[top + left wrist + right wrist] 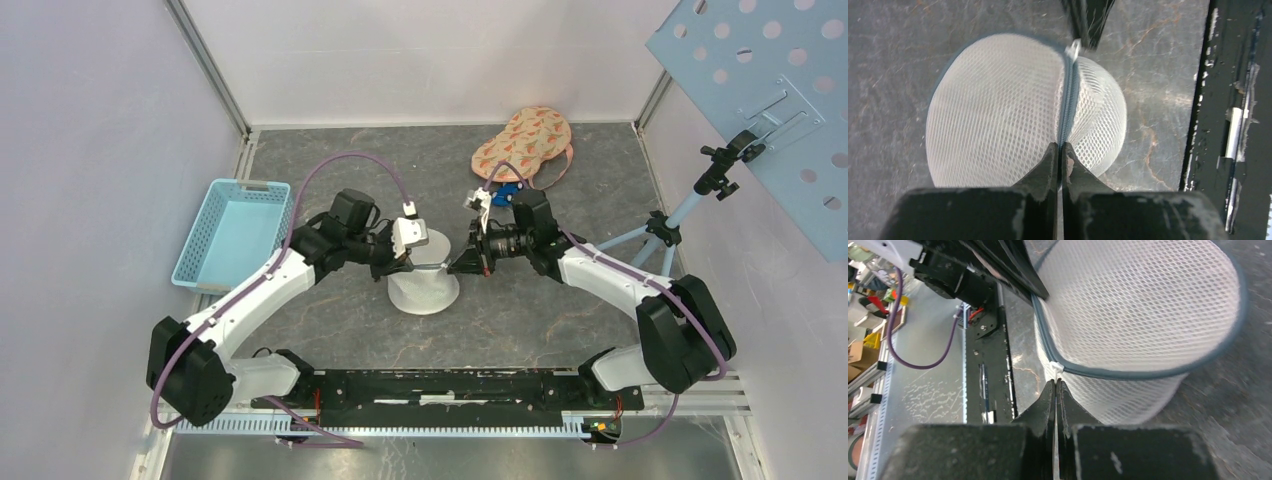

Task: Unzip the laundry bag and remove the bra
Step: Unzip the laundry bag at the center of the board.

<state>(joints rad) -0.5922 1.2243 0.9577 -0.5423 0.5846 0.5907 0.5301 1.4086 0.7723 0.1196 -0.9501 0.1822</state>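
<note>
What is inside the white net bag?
Only white mesh shows on the net bag; no coloured shape shows through. Its zip looks shut, so anything deep inside is hidden.

Bright, even overhead light leaves soft shadows on the table [520, 320]; both wrist views blur slightly around the bag [998, 115].

A robotics lab test cell: white panel walls [420, 50] enclose the grey tabletop [560, 320], a perforated board [760, 80] on a tripod [660, 230] stands far right
</note>
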